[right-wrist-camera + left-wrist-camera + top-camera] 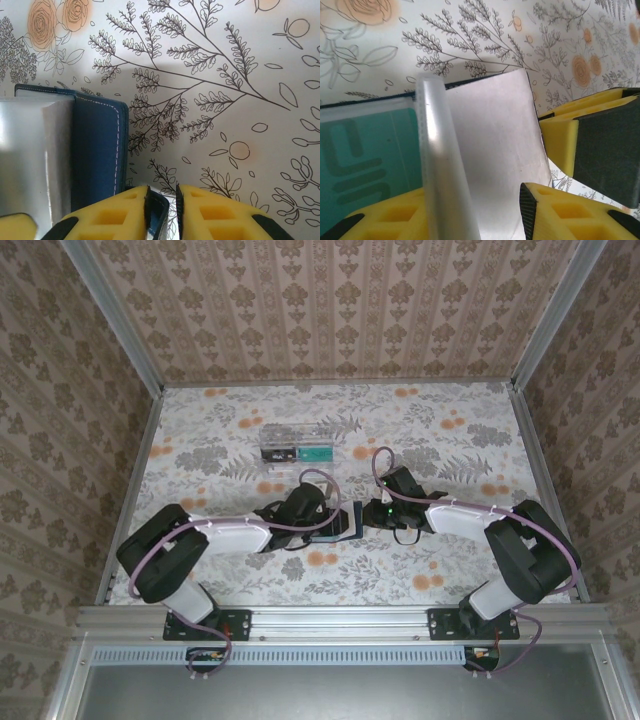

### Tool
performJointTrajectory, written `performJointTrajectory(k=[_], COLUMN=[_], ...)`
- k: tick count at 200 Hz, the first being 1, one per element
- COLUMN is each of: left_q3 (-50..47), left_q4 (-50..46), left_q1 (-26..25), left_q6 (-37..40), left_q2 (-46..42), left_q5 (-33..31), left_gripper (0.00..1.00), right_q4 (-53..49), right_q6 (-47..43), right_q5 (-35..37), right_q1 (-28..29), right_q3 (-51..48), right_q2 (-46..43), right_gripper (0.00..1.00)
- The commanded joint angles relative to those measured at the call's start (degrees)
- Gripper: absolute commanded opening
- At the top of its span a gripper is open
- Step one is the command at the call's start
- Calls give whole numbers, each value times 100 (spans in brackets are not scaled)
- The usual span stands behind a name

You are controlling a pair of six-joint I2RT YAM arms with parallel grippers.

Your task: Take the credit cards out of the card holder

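Right claw (161,212) is slightly open at the card holder's rim. The stitched edge runs ahead just left of it, with bare table (225,100) ahead and right. Left claw (472,202) stands released, clear sleeve (440,160) rising between its fingers, teal card (365,165) left, right claw crowding close on its right.

This is a robot test cell in a lab, dressed up to look domestic. Bare aluminium frame posts (130,340) edge the left and right walls, which are flat panels covered in beige damask wallpaper (330,310). The table carries a white floral-printed sheet (220,440). Along the near edge runs a ribbed aluminium rail (340,620) with two black-and-white robot arms bolted to it, left (170,560) and right (520,550), trailing purple cables (318,475).
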Motion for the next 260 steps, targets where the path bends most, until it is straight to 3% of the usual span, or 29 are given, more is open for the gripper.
performJointTrajectory(k=[1,58,153,186,260], left_q3=[250,681,827,767,338], left_q4=[264,405,503,558,-8], left_q1=[-142,-525,-644,-641,-441], left_q6=[67,146,138,120,160], left_q2=[176,540,899,882,-105], left_q5=[201,254,331,350,-79], left_gripper=[45,41,41,41,42], right_q4=[-71,-254,-382,-455,-592], right_q6=[-16,-84,-133,-180,-278], right_q5=[146,295,-4,-70,77], right_q1=[28,-150,-253,-253,-262], right_q3=[81,73,369,480,419], right_q2=[-78,-656,-299,41,251], right_gripper=[25,32,45,55,31])
